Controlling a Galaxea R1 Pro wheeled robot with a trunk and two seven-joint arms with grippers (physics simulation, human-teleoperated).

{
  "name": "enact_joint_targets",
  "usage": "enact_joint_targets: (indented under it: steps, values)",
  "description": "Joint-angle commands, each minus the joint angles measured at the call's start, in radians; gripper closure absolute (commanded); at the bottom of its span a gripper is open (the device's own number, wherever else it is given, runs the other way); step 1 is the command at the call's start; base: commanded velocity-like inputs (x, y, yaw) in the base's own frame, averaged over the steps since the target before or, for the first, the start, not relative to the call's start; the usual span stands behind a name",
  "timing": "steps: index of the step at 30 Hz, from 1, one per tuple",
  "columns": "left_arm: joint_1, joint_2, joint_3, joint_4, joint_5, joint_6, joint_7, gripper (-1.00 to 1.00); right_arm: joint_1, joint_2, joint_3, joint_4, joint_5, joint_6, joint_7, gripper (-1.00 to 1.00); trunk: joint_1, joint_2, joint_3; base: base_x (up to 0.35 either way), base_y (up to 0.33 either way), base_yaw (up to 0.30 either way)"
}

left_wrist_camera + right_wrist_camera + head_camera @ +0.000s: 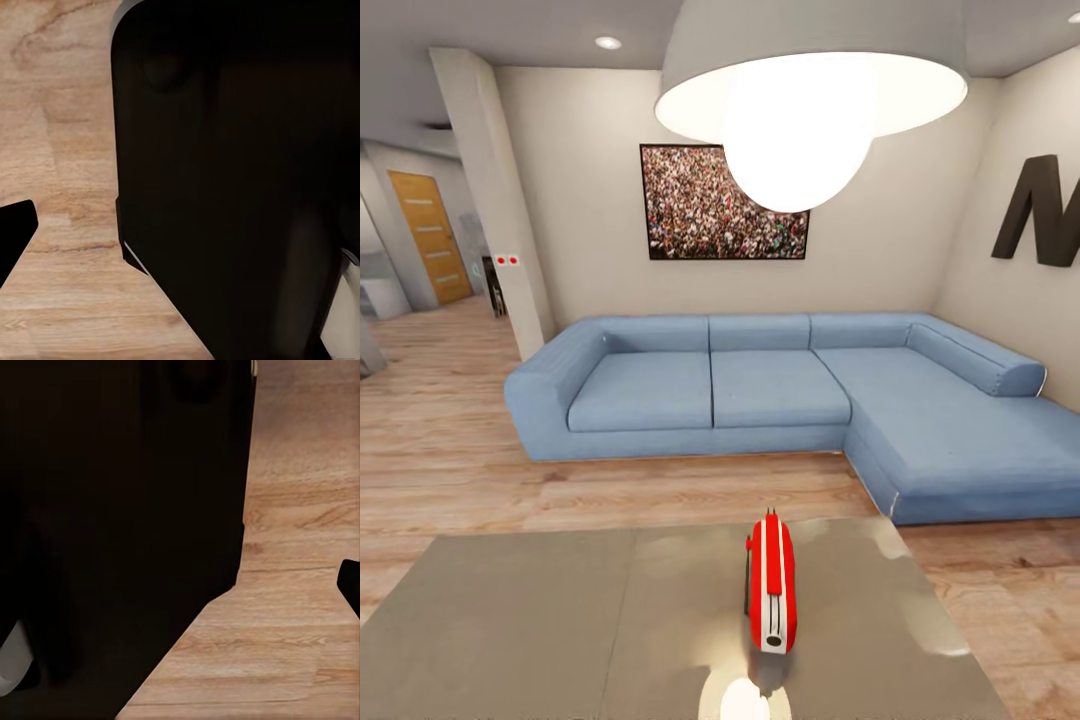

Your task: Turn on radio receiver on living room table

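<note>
- Grey glossy table (540, 620) is seen nearest in the head view, with the lamp's glare mirrored at its close edge.
- Red radio receiver (771, 584) is set on the table right of centre, lengthwise away from the camera, handle uppermost.
- Wood floor (60, 150) and dark robot bodywork (240, 180) are shown in both wrist views; whether either gripper is apart or together cannot be told, nor how the radio lies relative to them.
- Beyond the table, a blue L-shaped sofa (760, 390) is placed against the wall under a crowd picture (724, 203).
</note>
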Motion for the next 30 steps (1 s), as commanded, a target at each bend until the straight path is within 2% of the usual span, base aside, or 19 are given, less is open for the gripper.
enact_joint_targets:
  steps: [1,27,30]
  values:
    - [0.0,0.0,0.0,0.0,0.0,0.0,0.0,-1.0,0.0,0.0,0.0,0.0,0.0,0.0,0.0,-1.0,0.0,0.0,-0.002,0.0,0.0,0.0]
    - [0.0,-0.004,-0.001,-0.002,-0.004,-0.002,0.0,-1.0,0.0,0.0,0.0,0.0,-0.001,0.0,0.0,-1.0,0.0,0.0,-0.043,0.0,0.0,0.0]
    - [0.0,-0.005,-0.001,-0.002,-0.006,-0.001,0.0,-1.0,0.0,0.0,0.0,0.0,-0.001,0.0,0.0,-1.0,-0.012,0.021,-0.038,0.0,0.0,0.0]
